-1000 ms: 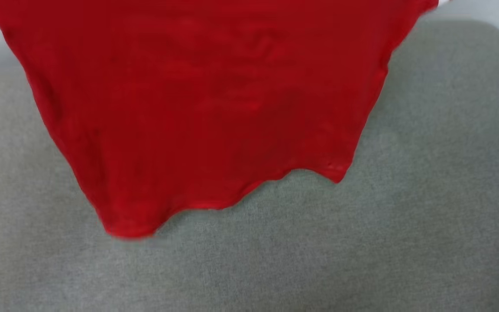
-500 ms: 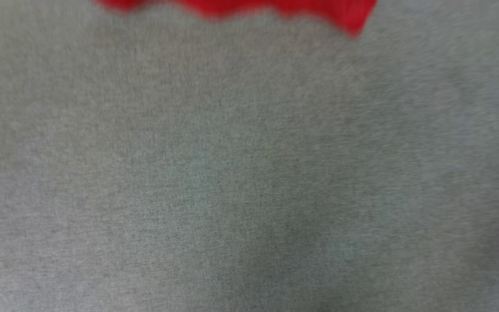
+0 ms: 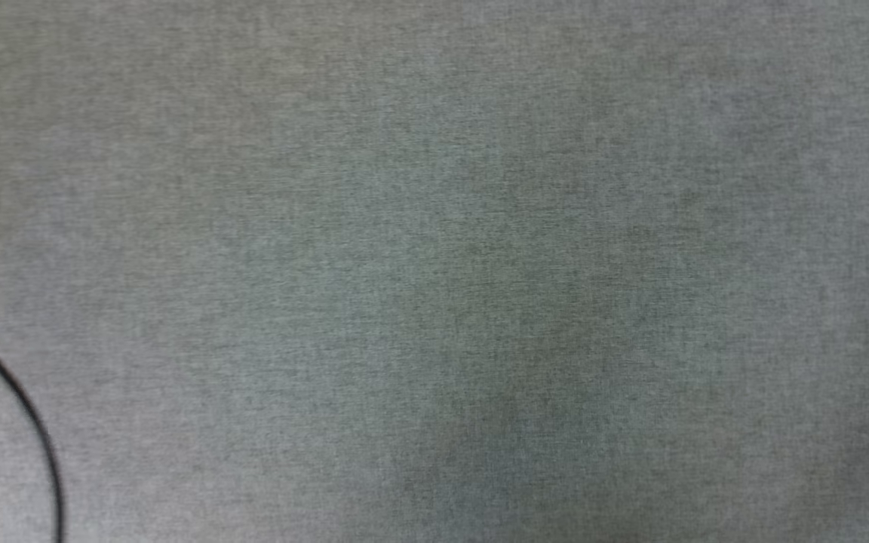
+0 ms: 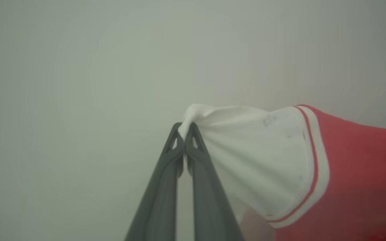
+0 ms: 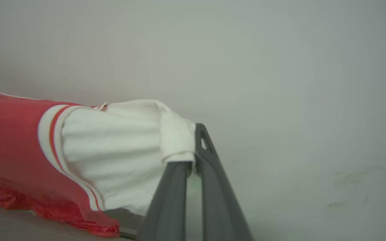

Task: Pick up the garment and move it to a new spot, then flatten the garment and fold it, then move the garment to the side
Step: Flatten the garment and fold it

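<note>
**Now aloft: jersey strung between both pincers, ready for its new spot**

A second ago the red body of the garment hung across the upper part of the head view, its wavy hem above the grey surface. Half a second ago only a blurred strip of hem was left at the top edge. Now that view takes in the grey cloth surface (image 3: pixel 434 226) and a thin dark curve (image 3: pixel 27 422) at the near left; what the curve is I cannot tell. The far edge of the surface left the view along with the hem. So the camera has shifted too, and how much of the change is a true lift cannot be judged.

The left gripper (image 4: pixel 183 134) is clamped tight on the bunched tip of one white sleeve (image 4: pixel 253 160). From there the garment (image 4: pixel 347 167) runs off to the right past its striped trim (image 4: pixel 313 160). The right gripper (image 5: pixel 194 150) is pinched on the other white sleeve (image 5: pixel 112 144), with a fold of cloth draped over one finger, and the red body (image 5: pixel 12 140) stretches away to the left. The shirt is therefore held up by both sleeves, spread between the arms. Its red hem (image 5: pixel 62 221) hangs low near a surface at the bottom of the right wrist view; whether it touches I cannot tell.

By my reading the pick-up is done and the carry is under way. Laying down, flattening, folding and setting aside remain.
</note>
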{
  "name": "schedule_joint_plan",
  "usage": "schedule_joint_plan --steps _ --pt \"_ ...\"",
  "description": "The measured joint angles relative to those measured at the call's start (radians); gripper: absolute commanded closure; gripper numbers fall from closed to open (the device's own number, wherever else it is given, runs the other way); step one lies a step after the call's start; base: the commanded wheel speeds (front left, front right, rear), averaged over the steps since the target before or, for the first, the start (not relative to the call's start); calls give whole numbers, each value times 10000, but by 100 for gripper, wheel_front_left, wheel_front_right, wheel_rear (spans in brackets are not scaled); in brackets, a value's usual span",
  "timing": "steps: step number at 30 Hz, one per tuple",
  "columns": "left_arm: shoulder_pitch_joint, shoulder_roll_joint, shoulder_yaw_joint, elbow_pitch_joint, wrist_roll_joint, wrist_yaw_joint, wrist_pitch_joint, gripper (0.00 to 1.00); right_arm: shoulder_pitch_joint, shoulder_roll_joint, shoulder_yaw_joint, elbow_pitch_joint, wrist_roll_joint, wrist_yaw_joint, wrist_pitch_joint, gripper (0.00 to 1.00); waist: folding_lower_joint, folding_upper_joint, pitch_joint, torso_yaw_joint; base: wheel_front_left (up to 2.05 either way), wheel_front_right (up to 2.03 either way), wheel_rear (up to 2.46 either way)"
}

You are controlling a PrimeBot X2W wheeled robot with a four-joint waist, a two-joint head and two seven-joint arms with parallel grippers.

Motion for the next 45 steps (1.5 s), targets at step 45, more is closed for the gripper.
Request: schedule_joint_plan --steps 45 --pt "15782 631 -928 -3618 -1417 903 803 100 14311 -3655 2974 -3622 5444 2 646 100 -6 0 -6194 -146 0 0 0"
